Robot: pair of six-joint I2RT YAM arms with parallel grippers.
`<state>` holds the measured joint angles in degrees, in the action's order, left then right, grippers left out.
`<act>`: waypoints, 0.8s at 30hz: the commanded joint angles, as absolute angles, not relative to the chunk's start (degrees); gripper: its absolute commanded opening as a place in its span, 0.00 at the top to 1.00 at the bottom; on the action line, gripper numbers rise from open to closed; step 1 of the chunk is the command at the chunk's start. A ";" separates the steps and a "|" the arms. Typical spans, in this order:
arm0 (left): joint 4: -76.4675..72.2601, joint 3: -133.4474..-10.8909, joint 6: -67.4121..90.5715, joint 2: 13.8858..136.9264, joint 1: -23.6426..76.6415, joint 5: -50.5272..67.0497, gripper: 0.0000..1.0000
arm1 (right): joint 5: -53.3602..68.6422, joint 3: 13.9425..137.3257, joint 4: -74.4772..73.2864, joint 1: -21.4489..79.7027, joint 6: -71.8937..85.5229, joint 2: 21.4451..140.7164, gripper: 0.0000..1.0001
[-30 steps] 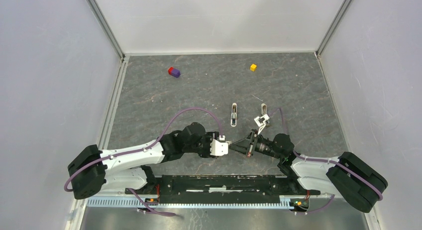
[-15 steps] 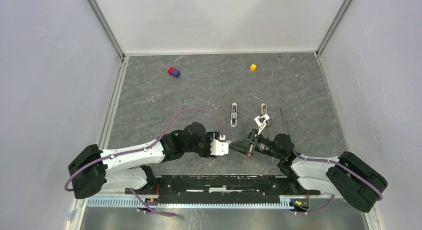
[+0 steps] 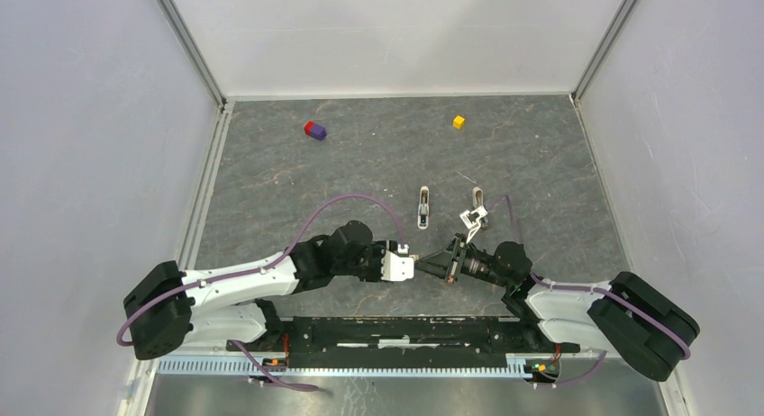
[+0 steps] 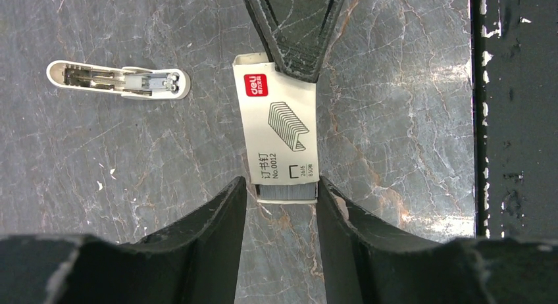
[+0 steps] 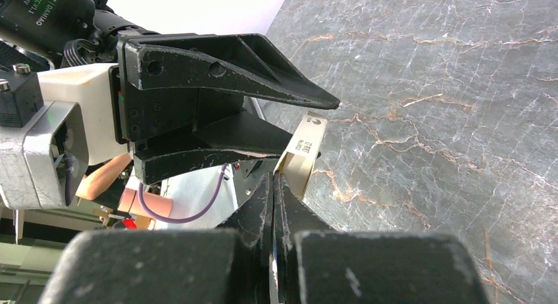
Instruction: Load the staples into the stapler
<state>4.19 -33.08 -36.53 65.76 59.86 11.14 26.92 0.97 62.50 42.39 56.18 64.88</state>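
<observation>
A small white staple box (image 4: 279, 129) with a red logo hangs between both grippers, just above the floor. My left gripper (image 4: 279, 185) is closing on its near end, where grey staples (image 4: 287, 192) stick out. My right gripper (image 4: 293, 67) is shut on the far end; in the right wrist view its fingers (image 5: 273, 176) are pressed together on the box's edge (image 5: 304, 149). The white stapler (image 3: 422, 207) lies open beyond them, grey metal up, also in the left wrist view (image 4: 118, 80). A second white hinged part (image 3: 475, 211) lies to its right.
A red-and-purple cube (image 3: 314, 130) and a yellow cube (image 3: 459, 122) lie at the far end of the grey marbled floor. White walls close in the sides and back. The black base rail (image 4: 513, 120) runs close in front of the grippers.
</observation>
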 commanded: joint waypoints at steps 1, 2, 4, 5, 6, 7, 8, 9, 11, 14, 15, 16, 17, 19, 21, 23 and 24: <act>2.94 -35.59 -38.23 65.51 59.75 12.22 0.51 | 26.74 -4.83 66.44 42.64 56.60 65.30 1.00; 2.91 -35.58 -38.19 65.48 59.74 12.21 0.51 | 26.73 -4.83 66.61 42.67 56.69 65.30 1.00; 3.06 -35.76 -37.91 65.47 59.75 11.95 0.53 | 26.66 -4.86 66.63 42.72 56.70 65.32 1.00; 3.14 -35.83 -37.84 65.48 59.72 11.74 0.54 | 26.63 -4.85 66.61 42.67 56.69 65.37 1.00; 3.14 -35.86 -37.72 65.52 59.68 11.57 0.54 | 26.59 -4.86 66.51 42.70 56.69 65.33 1.00; 3.17 -35.93 -37.65 65.50 59.74 11.38 0.55 | 26.55 -4.96 66.49 42.65 56.67 65.37 1.00; 3.45 -35.90 -37.66 65.48 59.77 11.22 0.55 | 26.49 -4.98 66.53 42.70 56.80 65.40 1.00; 3.62 -35.90 -37.62 65.44 59.73 11.08 0.55 | 26.54 -5.03 66.53 42.67 56.78 65.39 1.00; 4.03 -35.88 -37.61 65.57 59.72 10.66 0.56 | 26.50 -5.14 66.53 42.69 56.81 65.33 1.00; 4.61 -35.70 -37.44 65.46 59.76 9.96 0.58 | 26.12 -5.38 66.13 42.61 56.82 64.57 1.00; 4.61 -35.56 -37.36 65.34 59.71 9.69 0.58 | 25.67 -5.36 65.50 42.62 56.71 64.15 1.00; 4.60 -35.41 -37.13 65.23 59.76 9.38 0.58 | 25.31 -5.32 64.73 42.59 56.50 63.78 1.00; 4.63 -35.32 -37.01 65.16 59.71 9.03 0.59 | 25.07 -5.20 63.97 42.51 56.22 63.43 1.00; 4.51 -34.96 -36.91 64.97 59.74 8.79 0.60 | 25.05 -4.92 62.68 42.45 55.66 63.00 1.00; 4.12 -34.68 -36.83 64.96 59.74 8.31 0.60 | 25.13 -5.04 62.47 42.24 55.63 62.74 1.00; 4.04 -34.52 -36.89 65.12 59.76 7.54 0.60 | 25.39 -5.65 62.20 41.47 55.72 62.21 1.00; 4.50 -34.53 -36.99 65.24 59.72 7.29 0.60 | 25.94 -5.84 61.89 40.67 55.62 61.85 1.00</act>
<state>4.40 -33.50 -36.51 65.73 59.88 9.15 25.76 0.97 61.41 42.02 56.31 63.35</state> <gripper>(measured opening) 0.411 0.006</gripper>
